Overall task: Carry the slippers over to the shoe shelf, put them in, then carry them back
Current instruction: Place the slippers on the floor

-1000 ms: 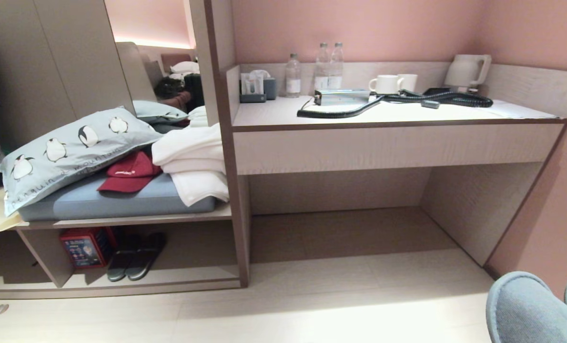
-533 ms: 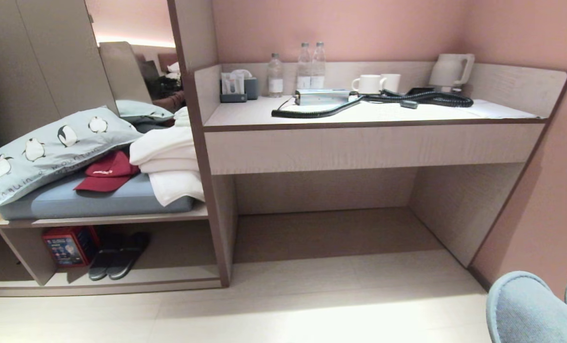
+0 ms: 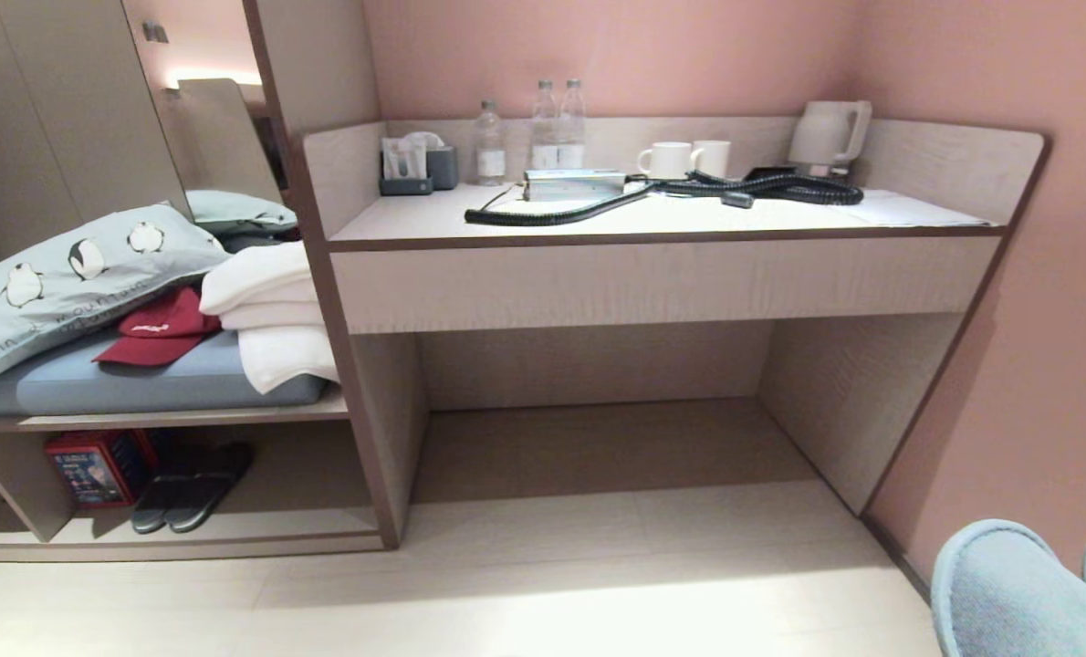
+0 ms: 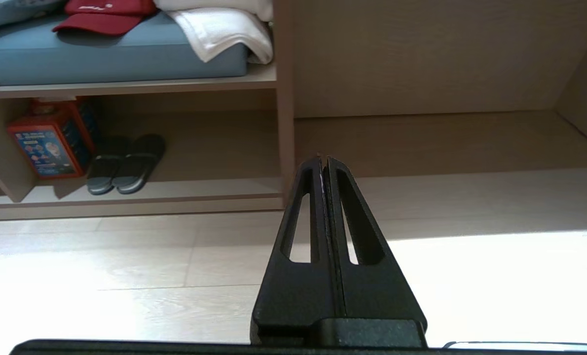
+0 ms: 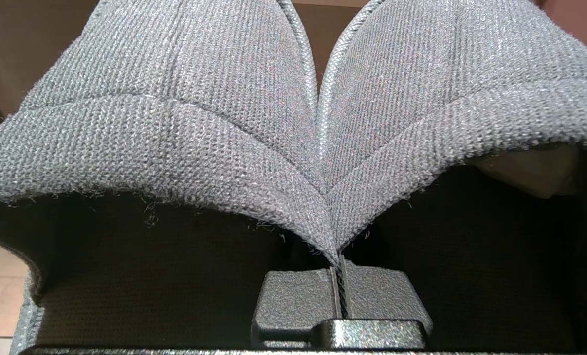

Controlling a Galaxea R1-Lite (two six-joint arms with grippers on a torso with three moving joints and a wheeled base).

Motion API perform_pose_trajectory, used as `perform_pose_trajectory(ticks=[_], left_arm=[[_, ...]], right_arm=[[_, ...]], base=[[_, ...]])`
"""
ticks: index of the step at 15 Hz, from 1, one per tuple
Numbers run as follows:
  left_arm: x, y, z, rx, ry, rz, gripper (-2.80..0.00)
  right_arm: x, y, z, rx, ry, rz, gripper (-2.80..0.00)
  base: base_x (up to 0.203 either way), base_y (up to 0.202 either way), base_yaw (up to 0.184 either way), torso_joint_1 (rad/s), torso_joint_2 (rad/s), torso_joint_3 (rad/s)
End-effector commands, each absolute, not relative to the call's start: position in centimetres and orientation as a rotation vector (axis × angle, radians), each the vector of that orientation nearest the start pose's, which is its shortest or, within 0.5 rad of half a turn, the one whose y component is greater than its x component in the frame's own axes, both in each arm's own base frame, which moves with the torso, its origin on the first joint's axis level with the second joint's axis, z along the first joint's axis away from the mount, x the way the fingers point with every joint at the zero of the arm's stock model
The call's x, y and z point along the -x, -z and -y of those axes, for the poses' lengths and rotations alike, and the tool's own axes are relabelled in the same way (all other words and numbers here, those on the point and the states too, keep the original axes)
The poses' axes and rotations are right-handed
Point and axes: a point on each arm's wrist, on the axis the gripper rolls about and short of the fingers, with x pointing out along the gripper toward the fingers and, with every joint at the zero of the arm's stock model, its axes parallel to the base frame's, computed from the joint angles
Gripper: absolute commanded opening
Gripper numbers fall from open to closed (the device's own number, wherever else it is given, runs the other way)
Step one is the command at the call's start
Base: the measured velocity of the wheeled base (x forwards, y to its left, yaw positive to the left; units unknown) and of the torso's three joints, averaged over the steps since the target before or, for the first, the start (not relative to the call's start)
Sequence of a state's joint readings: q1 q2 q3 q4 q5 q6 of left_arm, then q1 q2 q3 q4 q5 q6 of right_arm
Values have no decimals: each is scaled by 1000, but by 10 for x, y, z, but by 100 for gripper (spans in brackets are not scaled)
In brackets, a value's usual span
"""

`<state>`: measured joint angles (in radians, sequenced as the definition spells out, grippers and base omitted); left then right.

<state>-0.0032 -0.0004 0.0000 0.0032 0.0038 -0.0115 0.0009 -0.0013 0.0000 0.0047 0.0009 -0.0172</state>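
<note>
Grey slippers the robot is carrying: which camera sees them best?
The right wrist view: the grey slippers fill it, their edges pinched in the shut right hand. The head view catches only their rounded ends in its lower right corner. The left wrist view shows none of them.

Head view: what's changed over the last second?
Only the camera moved: it swung right, so desk and shoe shelf slid left in the picture. Nothing taken or released. The right tool stays shut on the grey knit slippers; dark slides unmoved in the shelf.

Left gripper pointed toward twelve o'clock, fingers pressed together, empty; right gripper clamped on fabric.
</note>
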Motion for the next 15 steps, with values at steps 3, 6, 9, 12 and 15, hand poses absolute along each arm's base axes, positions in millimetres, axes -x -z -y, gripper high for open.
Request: perform_pose_trajectory(ticks=[3,6,9,12,15], left_arm=[[23,-75,0,11,-2,-5,-280],[23,-75,0,11,-2,-5,-280],[23,-75,0,12,-2,-3,-280],[23,-75,0,12,-2,-5,-280],[23,-75,0,12,-2,-5,-280]], right_arm=[[23,-75,0,18,-2,-3,-280],[23,-75,0,18,-3,-5,-280],[23,-75,0,25,-5,-5,-280],[23,-75,0,25,-5,-3,-280],[23,-75,0,25,-3,-3,-280]], base=[[0,-196,2,2,3,0],[0,-138,3,3,6,2],[0,0,0,0,0,0],[0,0,0,3,2,-98],[0,0,0,2,5,-186]])
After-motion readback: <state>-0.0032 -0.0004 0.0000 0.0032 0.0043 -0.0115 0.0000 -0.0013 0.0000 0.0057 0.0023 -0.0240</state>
